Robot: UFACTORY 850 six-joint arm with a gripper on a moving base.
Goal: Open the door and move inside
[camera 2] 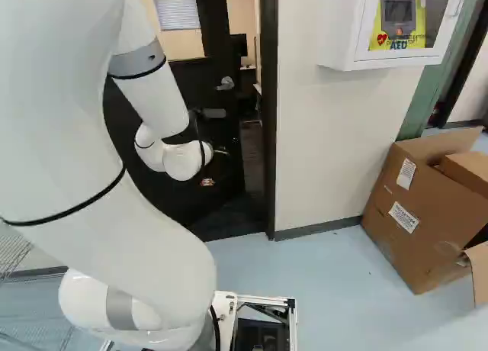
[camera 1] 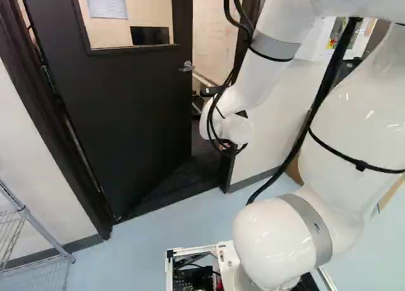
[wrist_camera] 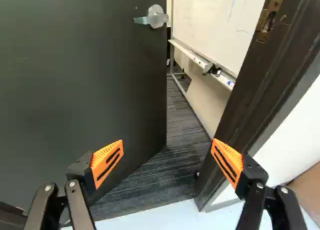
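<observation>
The door (camera 1: 126,120) is at the left and middle of the left base view, and it stands partly open, turned inward to the room behind. Its lever handle (wrist_camera: 152,18) is on the door face, near the free edge, and above it there is a window pane (camera 1: 123,18). Between this edge and the dark door frame (wrist_camera: 245,95) one can see striped dark carpet (wrist_camera: 165,175), and also a whiteboard (wrist_camera: 215,20) with a tray along its lower side.

The white arm (camera 1: 272,57) reaches forward to the doorway. The gripper (camera 2: 207,181) is empty and open, with its two fingers wide apart. In the wrist view, one orange pad (wrist_camera: 107,162) appears in front of the door and the other in front of the frame, with the gap of the doorway ahead between them. I cannot tell if the gripper touches either one.

The base (camera 2: 263,301) is on the light blue floor (camera 2: 335,290), outside the doorway. A white cabinet (camera 2: 343,30) hangs on the wall (camera 2: 328,137) beside the frame, and an open cardboard box (camera 2: 408,214) stands near this wall. At the left of the left base view is a wire rack (camera 1: 38,231).
</observation>
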